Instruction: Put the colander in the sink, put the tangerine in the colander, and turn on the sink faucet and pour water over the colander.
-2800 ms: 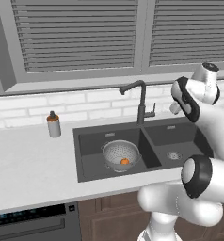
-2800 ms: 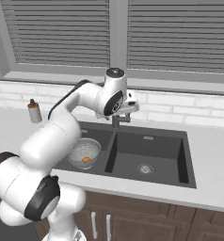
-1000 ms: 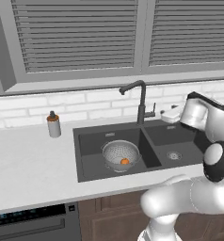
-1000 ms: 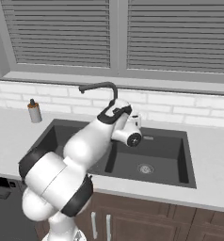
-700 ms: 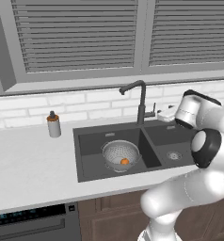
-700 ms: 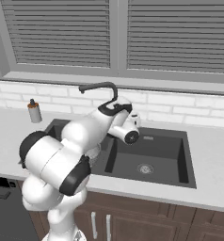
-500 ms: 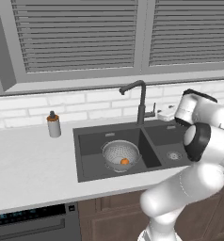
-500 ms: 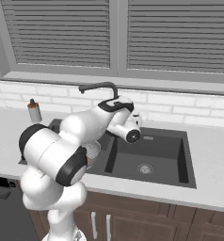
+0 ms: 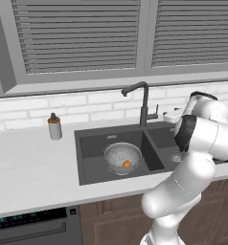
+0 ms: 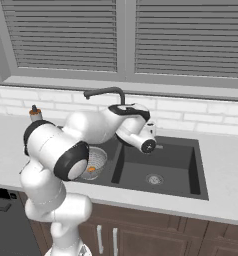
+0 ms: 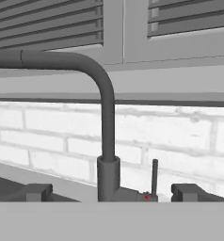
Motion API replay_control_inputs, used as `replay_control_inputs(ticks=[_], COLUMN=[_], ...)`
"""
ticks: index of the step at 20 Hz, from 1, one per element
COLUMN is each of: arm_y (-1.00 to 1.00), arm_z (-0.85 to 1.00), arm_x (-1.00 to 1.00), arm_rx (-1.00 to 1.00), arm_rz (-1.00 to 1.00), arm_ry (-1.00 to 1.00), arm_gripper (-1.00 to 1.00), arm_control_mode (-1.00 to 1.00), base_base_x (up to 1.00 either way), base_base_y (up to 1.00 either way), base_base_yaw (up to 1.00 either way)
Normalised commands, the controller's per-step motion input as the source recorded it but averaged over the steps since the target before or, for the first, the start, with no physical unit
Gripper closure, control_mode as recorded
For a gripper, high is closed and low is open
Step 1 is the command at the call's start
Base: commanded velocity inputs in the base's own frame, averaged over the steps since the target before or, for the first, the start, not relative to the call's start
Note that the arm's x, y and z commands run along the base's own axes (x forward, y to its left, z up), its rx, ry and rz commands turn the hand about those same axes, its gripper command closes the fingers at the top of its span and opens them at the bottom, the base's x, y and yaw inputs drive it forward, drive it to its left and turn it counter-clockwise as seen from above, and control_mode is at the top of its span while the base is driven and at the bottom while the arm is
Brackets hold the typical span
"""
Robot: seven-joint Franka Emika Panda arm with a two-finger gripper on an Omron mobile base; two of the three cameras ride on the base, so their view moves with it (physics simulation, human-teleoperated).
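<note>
You have the colander (image 9: 121,157) sitting in the left basin of the sink (image 9: 89,143), toward that basin's right side and close to the divider. The tangerine (image 9: 127,164) lies inside it, on the near part of the mesh bowl. In the right base view the colander (image 10: 95,161) is half hidden behind the arm, with the tangerine (image 10: 91,169) just showing at its near edge.

The sink faucet (image 9: 142,102) stands at the far edge of the sink, over the divider between the basins, its curved spout reaching left above the left basin. Its small lever sticks up on the right side of its base. No water shows at the spout.

Your gripper (image 11: 111,192) hangs in front of the faucet's base, facing the brick wall. In the hand view the two finger tips stand well apart, one on either side of the faucet (image 11: 107,136) column, with nothing between them but the faucet base and the thin upright lever (image 11: 154,177) further back. The jaws are spread wide and hold nothing. Whether the tips are level with the lever or short of it, you cannot tell from these views.

In the left base view the hand sits just right of the faucet, over the right basin's far edge. A grey bottle (image 9: 53,127) with an orange-brown top stands on the counter (image 9: 29,167) left of the sink, near the wall.
</note>
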Motion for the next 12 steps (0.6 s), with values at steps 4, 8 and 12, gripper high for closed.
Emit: replay_control_inputs(ticks=[4,8,12], arm_y=[0.0,0.07,0.02], arm_z=[-0.04,-0.05,-0.1], arm_x=[0.23,0.19,0.27], arm_rx=[0.0,0.0,0.0], arm_rz=[0.0,0.0,0.0], arm_ry=[0.0,0.0,0.0], arm_gripper=[-1.0,-1.0,-1.0], arm_control_mode=[-1.0,-1.0,-1.0], base_base_x=[0.0,0.0,0.0], base_base_y=[0.0,0.0,0.0], base_base_yaw=[0.0,0.0,0.0])
